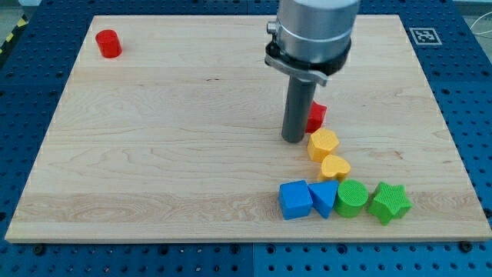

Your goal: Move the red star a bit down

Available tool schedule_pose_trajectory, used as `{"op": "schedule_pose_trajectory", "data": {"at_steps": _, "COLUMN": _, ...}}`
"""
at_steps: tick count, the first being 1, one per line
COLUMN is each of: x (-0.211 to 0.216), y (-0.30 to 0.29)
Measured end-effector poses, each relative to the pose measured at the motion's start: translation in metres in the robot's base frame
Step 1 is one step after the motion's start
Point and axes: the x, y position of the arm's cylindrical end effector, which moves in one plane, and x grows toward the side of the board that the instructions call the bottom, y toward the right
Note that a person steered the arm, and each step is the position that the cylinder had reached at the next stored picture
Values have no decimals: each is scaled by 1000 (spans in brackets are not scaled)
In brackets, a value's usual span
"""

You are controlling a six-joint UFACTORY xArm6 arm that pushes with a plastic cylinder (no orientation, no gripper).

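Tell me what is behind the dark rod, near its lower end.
A red block, probably the red star, shows at the right of my tip. Its left part is covered, so its shape is unclear.

We're in a robotics lab: blue perforated bench [461, 92], wooden board [169, 138], fiducial marker [424, 35] at two o'clock.

Board [169, 146] pale wood, matt; blocks plastic-looking.

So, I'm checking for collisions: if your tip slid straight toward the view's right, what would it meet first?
My tip would first meet the small red star block, which is mostly hidden behind the rod; depth is unclear, so it may already touch.
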Motion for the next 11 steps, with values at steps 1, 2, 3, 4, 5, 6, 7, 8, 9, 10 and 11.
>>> {"op": "schedule_pose_trajectory", "data": {"at_steps": 1, "x": -25, "y": -10}}
{"op": "schedule_pose_trajectory", "data": {"at_steps": 2, "x": -39, "y": -11}}
{"op": "schedule_pose_trajectory", "data": {"at_steps": 3, "x": -45, "y": 7}}
{"op": "schedule_pose_trajectory", "data": {"at_steps": 4, "x": -47, "y": 16}}
{"op": "schedule_pose_trajectory", "data": {"at_steps": 5, "x": -50, "y": 18}}
{"op": "schedule_pose_trajectory", "data": {"at_steps": 6, "x": -80, "y": 60}}
{"op": "schedule_pose_trajectory", "data": {"at_steps": 7, "x": -88, "y": 71}}
{"op": "schedule_pose_trajectory", "data": {"at_steps": 8, "x": -77, "y": 68}}
{"op": "schedule_pose_trajectory", "data": {"at_steps": 9, "x": -71, "y": 68}}
{"op": "schedule_pose_trajectory", "data": {"at_steps": 10, "x": -64, "y": 66}}
{"op": "schedule_pose_trajectory", "data": {"at_steps": 11, "x": -55, "y": 58}}
